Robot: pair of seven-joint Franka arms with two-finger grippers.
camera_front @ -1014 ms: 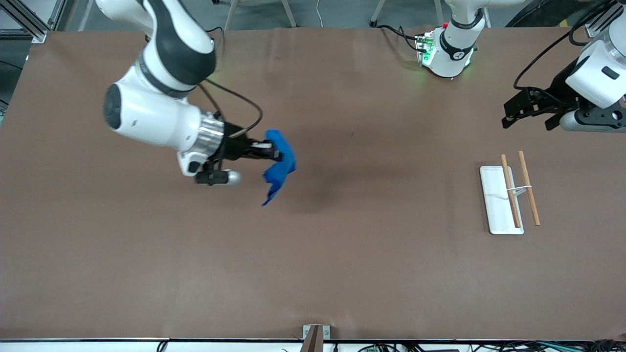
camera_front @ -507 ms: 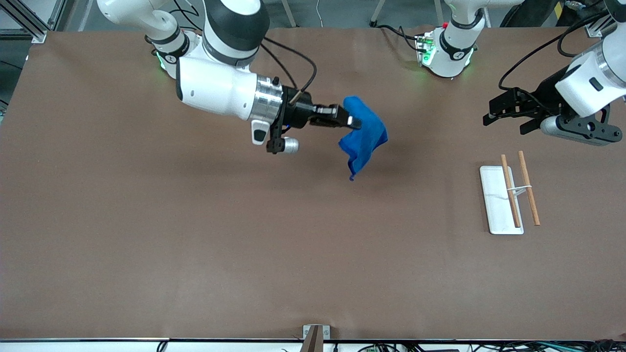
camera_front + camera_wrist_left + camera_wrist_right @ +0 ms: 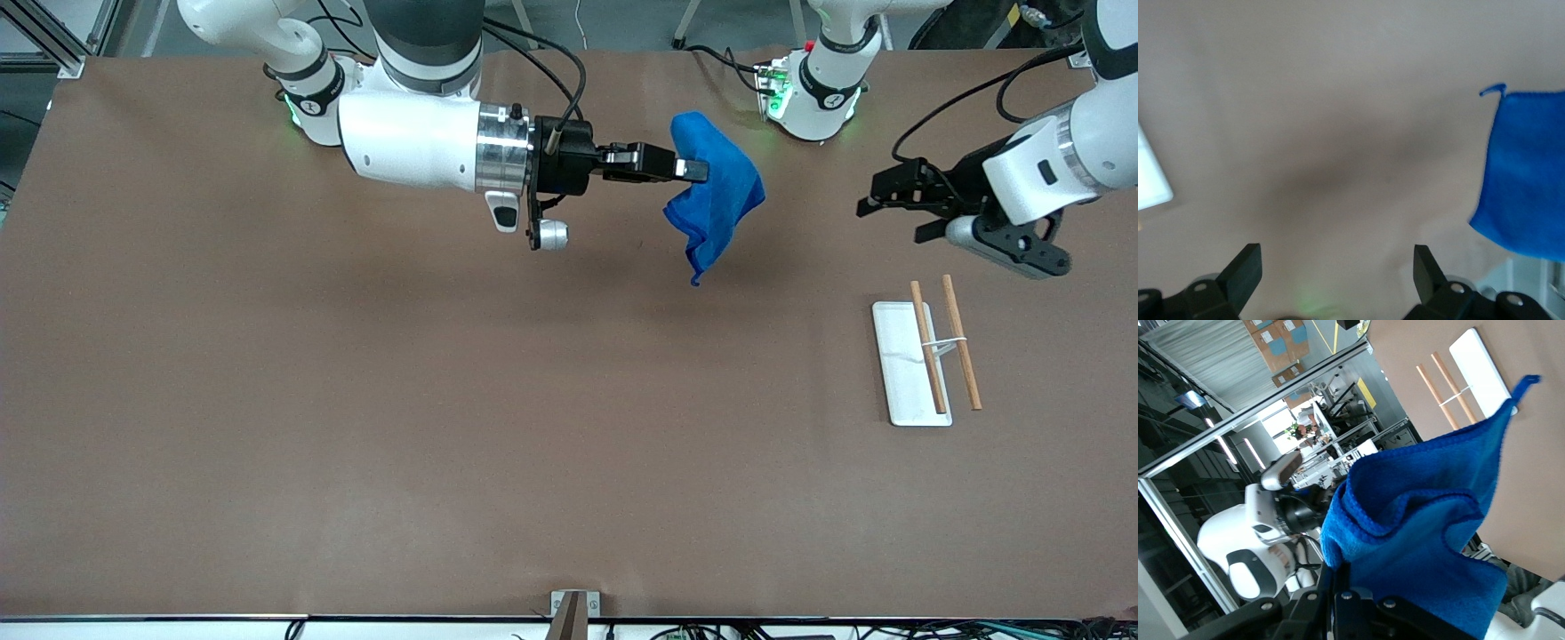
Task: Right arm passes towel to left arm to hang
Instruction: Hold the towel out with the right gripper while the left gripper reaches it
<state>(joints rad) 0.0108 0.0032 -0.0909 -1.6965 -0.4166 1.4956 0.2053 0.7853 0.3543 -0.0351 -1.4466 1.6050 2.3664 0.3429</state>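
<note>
Risk first: your right pincer (image 3: 692,169) grips the royal-blue soft cloth towel (image 3: 716,203) by one bunched fold only, fingers clamped shut on it. Most of the fabric hangs free below that pinch, up in the air over the brown counter (image 3: 444,427), roughly midway between the two arm bases. If the grip sits on a thin edge, my guess is the plush pile could creep out during the handover.

Second risk: your left pincer (image 3: 892,206) hovers over the counter toward the left arm's end, well apart from the towel, jaws spread wide and empty. In its wrist view the towel (image 3: 1528,173) fills only one edge, so a straight close may catch air or a single limp corner. A release by the right pincer before the left has closed would likely drop the cloth.

Third: the small thread loop (image 3: 1493,89) at one corner sticks out from the sheet; it could snag a fingertip.

Materials: the towel is fuzzy microfibre-like cloth, folded over itself in soft rounded lobes (image 3: 1418,540), tapering to a hanging point. It will drape, not hold shape.

The white rectangular tray (image 3: 900,373) with two slim wooden rods (image 3: 927,347) lies on the counter nearer the front camera than the left pincer. Rods look smooth and thin, joined by a pale tie.
</note>
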